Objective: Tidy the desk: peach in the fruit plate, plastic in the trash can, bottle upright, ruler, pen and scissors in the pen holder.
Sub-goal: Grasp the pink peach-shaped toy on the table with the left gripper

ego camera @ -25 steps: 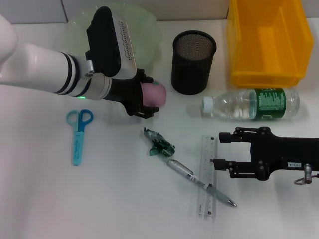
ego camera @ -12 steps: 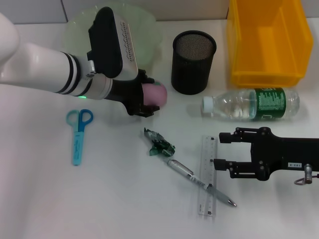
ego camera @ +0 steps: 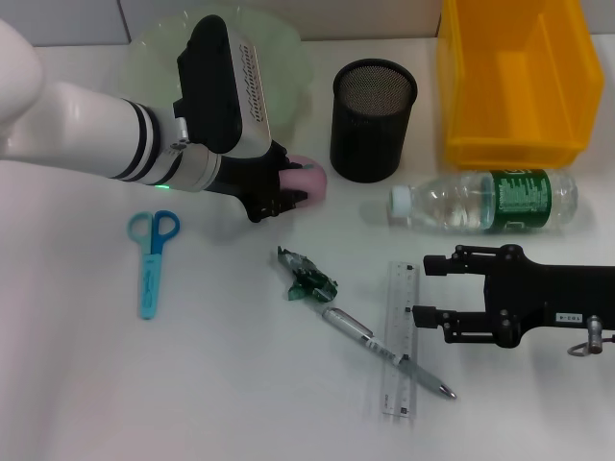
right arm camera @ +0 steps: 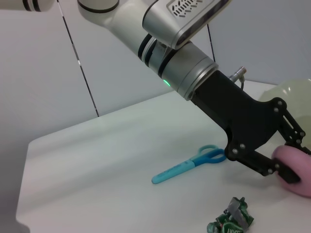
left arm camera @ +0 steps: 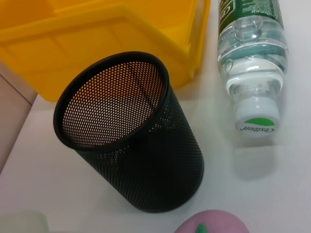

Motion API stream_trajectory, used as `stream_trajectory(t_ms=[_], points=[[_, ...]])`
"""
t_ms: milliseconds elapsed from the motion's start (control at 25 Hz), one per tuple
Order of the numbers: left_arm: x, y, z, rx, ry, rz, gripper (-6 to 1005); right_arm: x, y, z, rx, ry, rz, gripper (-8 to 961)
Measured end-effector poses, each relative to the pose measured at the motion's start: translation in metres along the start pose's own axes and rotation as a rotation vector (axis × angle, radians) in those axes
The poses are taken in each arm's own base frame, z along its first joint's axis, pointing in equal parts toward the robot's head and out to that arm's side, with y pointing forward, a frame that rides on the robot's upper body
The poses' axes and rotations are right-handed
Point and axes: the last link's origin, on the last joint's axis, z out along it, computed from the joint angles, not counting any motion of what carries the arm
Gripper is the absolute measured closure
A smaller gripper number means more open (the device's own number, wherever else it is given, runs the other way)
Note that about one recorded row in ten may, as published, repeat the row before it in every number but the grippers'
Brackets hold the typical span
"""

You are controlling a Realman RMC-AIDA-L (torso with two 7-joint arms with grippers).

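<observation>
I am watching the left pincer (ego camera: 285,192) clamping its fingers on the peach (ego camera: 307,180), a round pale-pink fruit with a small green mark, sitting low over the white tabletop (ego camera: 221,375) just left of the black mesh pen holder (ego camera: 373,120) and near the edge of the green fruit plate (ego camera: 288,58). The right pincer (ego camera: 430,288) is resting with its fingers apart beside the ruler (ego camera: 401,338), nearer than the lying bottle (ego camera: 485,201).

Head cam looks straight down on the white desk (ego camera: 192,384); the left wrist cam sits close and the right one farther off, sharing the pink peach (ego camera: 309,179).
</observation>
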Motion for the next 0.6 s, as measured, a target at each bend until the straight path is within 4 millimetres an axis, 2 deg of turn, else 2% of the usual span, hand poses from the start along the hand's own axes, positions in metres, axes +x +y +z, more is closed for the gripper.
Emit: stream_trajectory(t_ms=[160, 280, 600], points=[[0.0008, -0.0005, 0.0, -0.001, 0.0, 0.002, 676, -0.0002, -0.0002, 0.0002, -0.001, 0.001, -0.001, 210], [0.0009, -0.0003, 0.0, -0.003, 0.0, 0.002, 739, -0.0004, -0.0002, 0.0002, -0.001, -0.001, -0.001, 210], [0.0, 0.0006, 0.0, -0.005, -0.001, 0.001, 792, -0.0004, 0.0, 0.0002, -0.001, 0.0, 0.0, 210]])
